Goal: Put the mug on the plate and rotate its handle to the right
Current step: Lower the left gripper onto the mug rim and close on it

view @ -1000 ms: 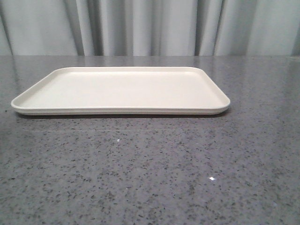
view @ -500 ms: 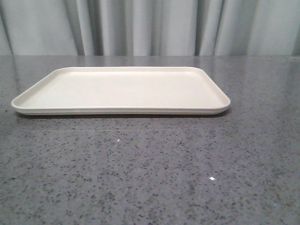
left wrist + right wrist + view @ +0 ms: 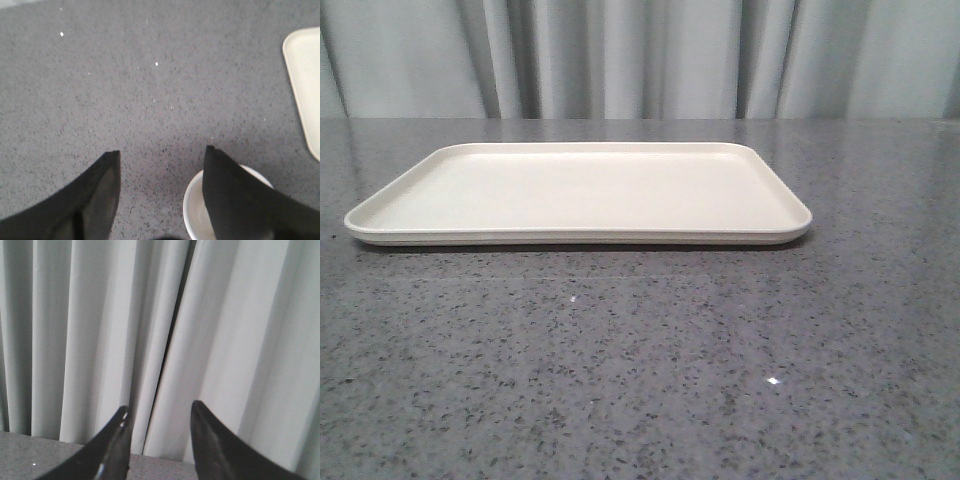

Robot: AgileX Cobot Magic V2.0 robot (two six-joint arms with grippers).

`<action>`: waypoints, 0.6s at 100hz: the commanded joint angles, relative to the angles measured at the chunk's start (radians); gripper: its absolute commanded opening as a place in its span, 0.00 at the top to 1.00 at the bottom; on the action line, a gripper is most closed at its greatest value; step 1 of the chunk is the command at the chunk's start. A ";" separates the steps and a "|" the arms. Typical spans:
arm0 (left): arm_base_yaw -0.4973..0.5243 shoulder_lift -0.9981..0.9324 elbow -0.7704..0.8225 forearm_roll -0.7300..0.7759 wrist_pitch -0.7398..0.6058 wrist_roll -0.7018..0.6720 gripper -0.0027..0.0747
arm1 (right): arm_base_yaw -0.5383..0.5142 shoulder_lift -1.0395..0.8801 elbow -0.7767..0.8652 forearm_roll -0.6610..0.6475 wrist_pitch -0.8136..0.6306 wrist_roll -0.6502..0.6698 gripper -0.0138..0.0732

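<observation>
Two black-fingered grippers are ours, and neither shows in the front view. That view gives us a grey speckled stone table (image 3: 640,370) with small glints of light on its polish, and behind its far edge a pale grey-white curtain (image 3: 640,60) hanging in deep vertical folds. The plate (image 3: 470,228) lies flat toward the far edge of the table, its long side facing us, its low rim unbroken and its cream surface bare.

Our left gripper (image 3: 162,152) hangs over the stone with its fingers spread wide apart, closed on nothing. One finger (image 3: 235,195) crosses in front of the mug (image 3: 192,212), of which we see only part of the white rim and hollow; the handle is hidden from us. We cannot tell whether that finger touches the rim. The mug stands on the bare table, apart from the plate, whose rounded corner (image 3: 300,75) shows at the edge of the left wrist view.

Our right gripper (image 3: 159,407) is raised and level, facing the curtain (image 3: 225,330), fingers parted with nothing between them, a strip of table (image 3: 30,455) below.
</observation>
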 commanded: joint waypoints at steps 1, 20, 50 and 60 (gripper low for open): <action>0.001 -0.006 0.032 0.028 -0.011 -0.002 0.48 | -0.006 0.012 -0.019 -0.002 -0.060 -0.008 0.49; 0.001 -0.006 0.140 0.038 -0.011 -0.002 0.48 | -0.006 0.012 -0.019 -0.002 -0.033 -0.008 0.49; 0.001 -0.004 0.221 0.038 -0.013 -0.002 0.48 | -0.006 0.012 -0.019 -0.002 -0.026 -0.008 0.49; 0.001 0.007 0.243 0.038 -0.018 -0.002 0.48 | -0.006 0.012 -0.019 -0.002 -0.025 -0.008 0.49</action>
